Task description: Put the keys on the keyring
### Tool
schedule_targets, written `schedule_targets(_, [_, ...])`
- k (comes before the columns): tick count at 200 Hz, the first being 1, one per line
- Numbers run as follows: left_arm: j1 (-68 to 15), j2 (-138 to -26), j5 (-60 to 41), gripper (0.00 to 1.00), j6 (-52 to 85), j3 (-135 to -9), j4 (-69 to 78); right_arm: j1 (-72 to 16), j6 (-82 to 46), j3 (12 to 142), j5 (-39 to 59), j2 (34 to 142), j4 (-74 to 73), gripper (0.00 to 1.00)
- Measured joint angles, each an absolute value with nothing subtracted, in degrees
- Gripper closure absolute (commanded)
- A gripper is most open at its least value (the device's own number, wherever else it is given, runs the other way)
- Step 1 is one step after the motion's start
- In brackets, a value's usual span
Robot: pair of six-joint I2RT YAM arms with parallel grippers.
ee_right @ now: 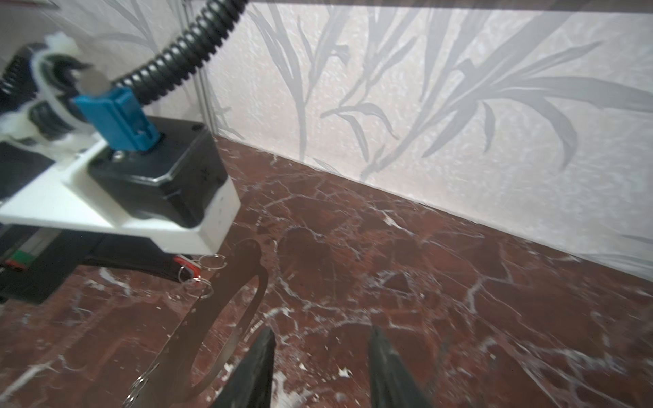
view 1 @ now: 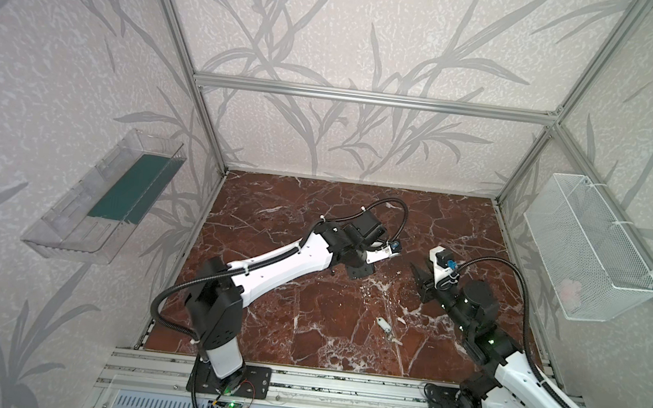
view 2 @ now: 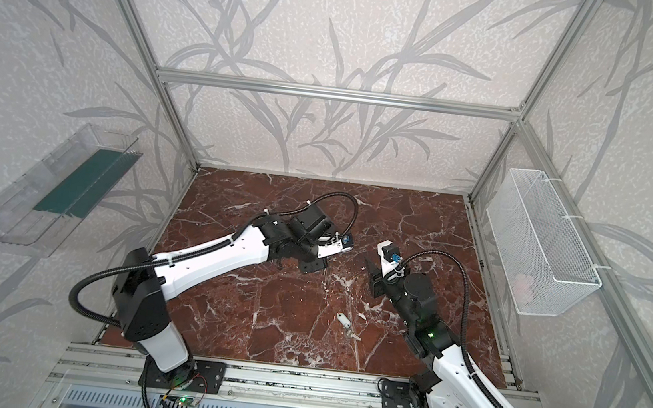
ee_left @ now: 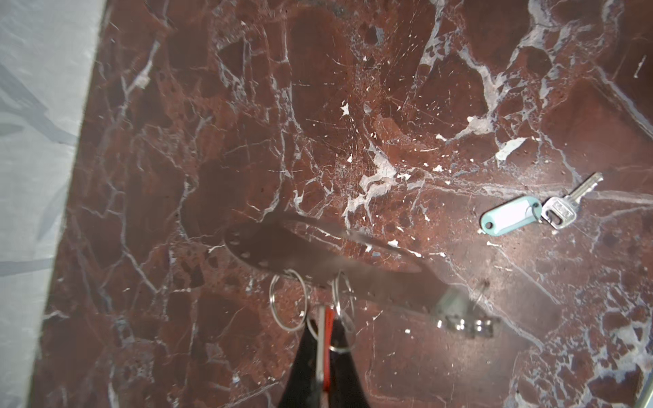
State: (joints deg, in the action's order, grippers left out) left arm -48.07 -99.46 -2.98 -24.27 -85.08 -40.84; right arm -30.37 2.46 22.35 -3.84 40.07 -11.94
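Grey metal, polished enough to mirror the marble, forms the keyring plate [ee_left: 318, 254]. In the left wrist view it is seen tilted above the red-brown marble tabletop [view 1: 261, 323], blurred, with its long oblong cut-out and a row of small holes along one edge. Two wire split rings [ee_left: 288, 303] are seen at that holed edge, touching the plate. Whether either is threaded through a hole cannot be told.

The red-tagged key [ee_left: 328, 325] is pinched just beside the plate's holed edge by the left gripper [ee_left: 323, 335], whose black fingers are pressed together on the tag and the silver shank. The same red tag [ee_right: 187, 266] is seen in the right wrist view, again at the plate's holed edge, with the plate [ee_right: 219, 318] running away from it.

Apart from the plate the right gripper [ee_right: 321, 371] is found with its jaws spread and nothing between them. One finger [ee_right: 259, 364] only looks close to the plate's rim in the right wrist view, without touching it.

The pale teal-tagged key [view 1: 384, 326] is laid flat on the tabletop, well apart from the plate and nearer the arm bases than the plate. Its pale tag [ee_left: 510, 215] and silver key are joined by a small ring.

Farther out from the plate, a white wire basket [view 1: 591, 252] and a clear plastic tray [view 1: 104, 196] are fixed to the side walls.
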Motion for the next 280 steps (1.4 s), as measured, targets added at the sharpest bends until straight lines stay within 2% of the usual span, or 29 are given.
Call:
schedule_targets(33, [-49.3, -104.1, -6.8, 1.00, -19.8, -85.8, -35.9, -30.4, 4.4, 21.9, -9.5, 35.8, -5.9, 0.55])
schedule_targets(70, [-50.0, -108.3, -8.5, 1.00, -18.5, -87.2, -30.9, -30.4, 5.8, 22.0, -12.4, 36.8, -2.8, 0.55])
schedule_targets(117, [-47.0, -109.5, -9.2, 1.00, -19.9, -80.9, -25.7, -30.4, 5.8, 23.3, -12.4, 40.4, 0.7, 0.55])
schedule_targets(185, [-43.4, -105.2, -8.4, 1.00, -22.7, -68.0, -22.9, -32.4, 4.3, 26.2, -11.9, 45.3, 2.0, 0.55])
schedule_targets(217, [-42.3, -103.9, -6.3, 1.00, -24.8, -65.3, -22.8, -32.7, 5.7, 26.3, -8.2, 47.7, 2.1, 0.54])
schedule_targets(256, [-41.1, -103.8, -4.5, 0.94, -25.0, -64.6, -24.1, -32.7, 13.2, 26.3, -1.6, 50.0, 3.4, 0.53])
schedule_targets(280, [-40.6, -103.3, -3.7, 0.82, -25.0, -64.2, -25.8, -32.8, 18.7, 26.6, 1.0, 51.1, 4.9, 0.53])
